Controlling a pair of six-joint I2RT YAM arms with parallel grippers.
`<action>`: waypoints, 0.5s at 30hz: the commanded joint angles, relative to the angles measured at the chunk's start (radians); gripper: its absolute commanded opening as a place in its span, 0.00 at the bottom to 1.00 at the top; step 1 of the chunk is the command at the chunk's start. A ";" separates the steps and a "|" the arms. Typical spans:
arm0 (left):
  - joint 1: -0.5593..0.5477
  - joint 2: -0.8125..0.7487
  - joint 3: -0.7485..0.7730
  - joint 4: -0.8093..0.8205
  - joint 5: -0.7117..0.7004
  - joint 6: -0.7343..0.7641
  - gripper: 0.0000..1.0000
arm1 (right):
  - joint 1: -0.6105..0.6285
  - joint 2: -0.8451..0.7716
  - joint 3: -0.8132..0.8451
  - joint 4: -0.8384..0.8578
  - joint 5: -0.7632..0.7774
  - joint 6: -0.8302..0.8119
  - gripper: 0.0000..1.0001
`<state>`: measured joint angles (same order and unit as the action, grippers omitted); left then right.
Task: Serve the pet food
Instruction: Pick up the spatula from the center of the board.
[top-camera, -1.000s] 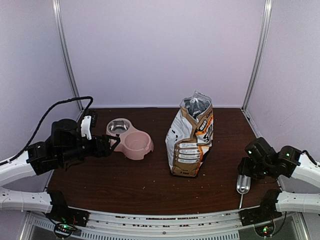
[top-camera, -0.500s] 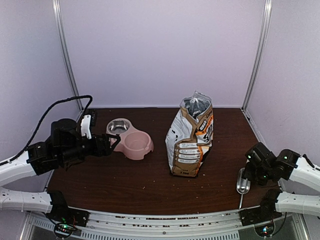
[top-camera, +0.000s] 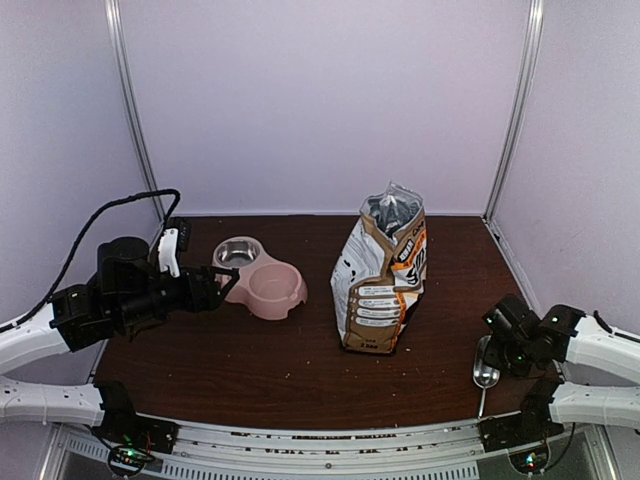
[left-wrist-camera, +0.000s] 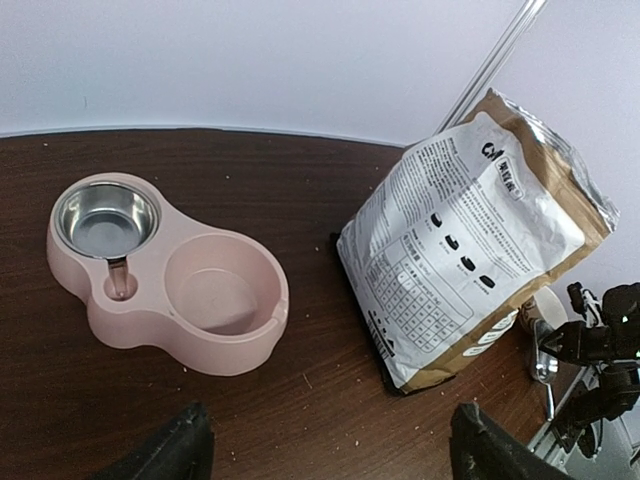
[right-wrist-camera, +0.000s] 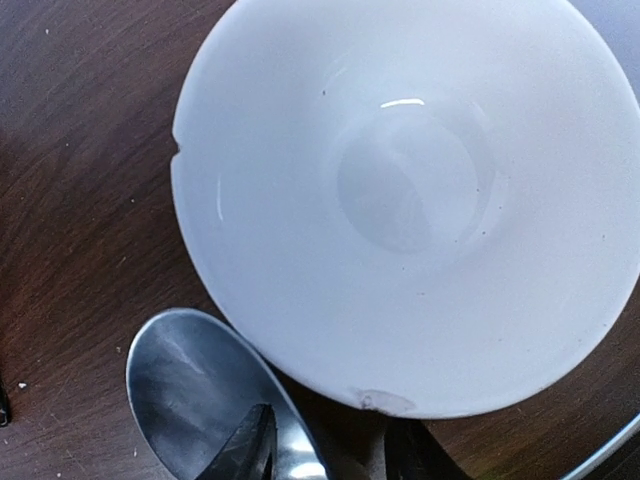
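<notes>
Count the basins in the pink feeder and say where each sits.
2. The steel-lined basin is at the pink feeder's end farther from the food bag; the plain pink basin is at the end nearer it. None looks hidden.

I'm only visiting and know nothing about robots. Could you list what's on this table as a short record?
Bag: pet food bag, upright, top open, mid-table
Feeder: pink feeder, both basins empty
Scoop: metal scoop, lying near the right edge, beside a white bowl
Left gripper: open, empty, beside the feeder
Right gripper: low over the scoop, grip unclear
</notes>
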<state>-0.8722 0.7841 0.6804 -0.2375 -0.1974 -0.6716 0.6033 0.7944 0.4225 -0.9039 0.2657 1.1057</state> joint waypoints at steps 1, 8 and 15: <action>-0.007 -0.009 -0.002 0.023 0.005 0.018 0.84 | -0.010 0.056 0.010 0.056 0.015 -0.049 0.34; -0.007 -0.004 0.001 0.018 0.006 0.016 0.84 | -0.010 0.120 0.032 0.071 0.021 -0.099 0.22; -0.007 0.000 0.003 0.021 0.004 0.016 0.84 | -0.010 0.134 0.037 0.074 0.017 -0.127 0.05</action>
<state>-0.8722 0.7841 0.6804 -0.2409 -0.1974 -0.6712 0.5987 0.9237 0.4355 -0.8364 0.2661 1.0008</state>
